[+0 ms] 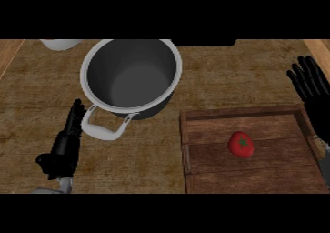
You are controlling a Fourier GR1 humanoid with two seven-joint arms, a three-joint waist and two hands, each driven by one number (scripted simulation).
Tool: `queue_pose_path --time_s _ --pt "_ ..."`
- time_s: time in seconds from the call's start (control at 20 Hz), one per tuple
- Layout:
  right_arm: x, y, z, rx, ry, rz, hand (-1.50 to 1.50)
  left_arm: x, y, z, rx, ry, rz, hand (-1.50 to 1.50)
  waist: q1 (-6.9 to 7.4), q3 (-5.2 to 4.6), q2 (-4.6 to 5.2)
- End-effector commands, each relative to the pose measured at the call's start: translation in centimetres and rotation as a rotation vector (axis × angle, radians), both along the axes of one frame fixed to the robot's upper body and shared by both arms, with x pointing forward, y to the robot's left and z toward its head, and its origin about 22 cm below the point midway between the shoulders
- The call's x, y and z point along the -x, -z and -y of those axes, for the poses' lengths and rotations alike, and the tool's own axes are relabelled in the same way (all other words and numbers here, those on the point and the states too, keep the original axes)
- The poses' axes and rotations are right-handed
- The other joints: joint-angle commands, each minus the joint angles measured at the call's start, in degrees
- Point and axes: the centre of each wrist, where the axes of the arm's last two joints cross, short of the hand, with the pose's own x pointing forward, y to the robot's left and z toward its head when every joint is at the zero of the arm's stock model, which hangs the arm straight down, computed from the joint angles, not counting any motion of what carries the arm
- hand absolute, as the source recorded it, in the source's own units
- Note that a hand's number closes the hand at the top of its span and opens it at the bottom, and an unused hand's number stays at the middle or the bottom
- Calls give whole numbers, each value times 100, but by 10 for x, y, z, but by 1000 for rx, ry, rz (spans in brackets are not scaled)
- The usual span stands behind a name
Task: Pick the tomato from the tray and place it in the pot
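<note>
A red tomato [242, 144] with a green stem lies near the middle of the wooden tray [207, 173] at the lower right. The grey pot [130, 75] stands upright at the upper left, with nothing visible inside, its handle [103, 129] pointing toward me. My right hand [318, 98] is open at the right edge, fingers straight and up, over the tray's right rim and apart from the tomato. My left hand [65, 145] is open at the lower left, fingers extended beside the pot's handle.
A white rounded object [60, 43] shows partly at the top left edge. Lighter wooden strips [6, 57] border the counter at both upper sides. Bare counter [133, 164] lies between the tray and my left hand.
</note>
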Motion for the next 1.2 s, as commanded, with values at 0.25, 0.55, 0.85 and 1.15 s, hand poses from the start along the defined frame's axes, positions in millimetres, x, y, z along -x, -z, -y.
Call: queue_pose_path --time_s 0.25,0.55,0.85,1.15 --pt "100 97 68 -62 826 -531 150 22 1 -83 -239 -196 -144 0 -446 34 -34" --pt "128 76 74 575 1069 -208 -150 23 -6 -92 -205 -160 -223 0 -302 -8 -76" --pt "172 77 -8 537 1096 -248 -150 18 -20 -108 -227 -136 -223 0 -67 -17 -19" --pt "172 32 -31 639 983 -445 -150 -4 -46 -91 -233 -79 -212 0 145 -2 43"
